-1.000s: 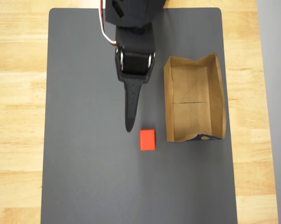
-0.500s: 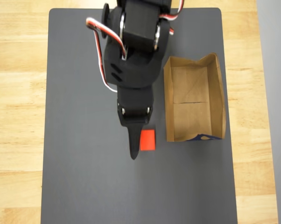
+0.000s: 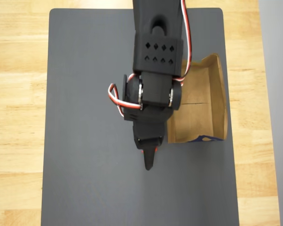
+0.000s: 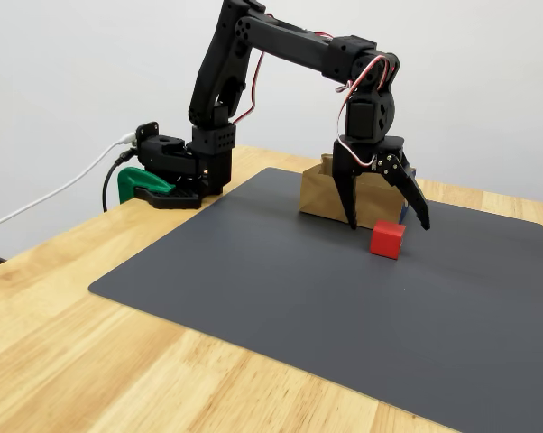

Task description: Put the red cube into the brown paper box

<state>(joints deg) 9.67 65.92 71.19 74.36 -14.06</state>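
Observation:
The red cube (image 4: 387, 239) sits on the dark grey mat (image 4: 253, 271), just in front of the brown paper box (image 4: 317, 195). My gripper (image 4: 390, 225) hangs open right over the cube, one black finger on each side of it, tips just above the mat. In the overhead view the gripper (image 3: 149, 156) and wrist cover nearly all of the cube; only thin red slivers peek out beside the fingers. The box (image 3: 220, 96) lies to the right of the gripper there, its left part hidden under the arm, a small blue mark on its near short edge.
The mat (image 3: 85, 141) lies on a wooden table (image 3: 19, 94). The arm's base and a green clamp (image 4: 142, 183) stand at the back left of the fixed view, with a white cable trailing off the table edge.
The arm has swung right and forward in the overhead view. The gripper, which stood left of the cube, now sits directly over it and hides it. Cube and box have not moved.

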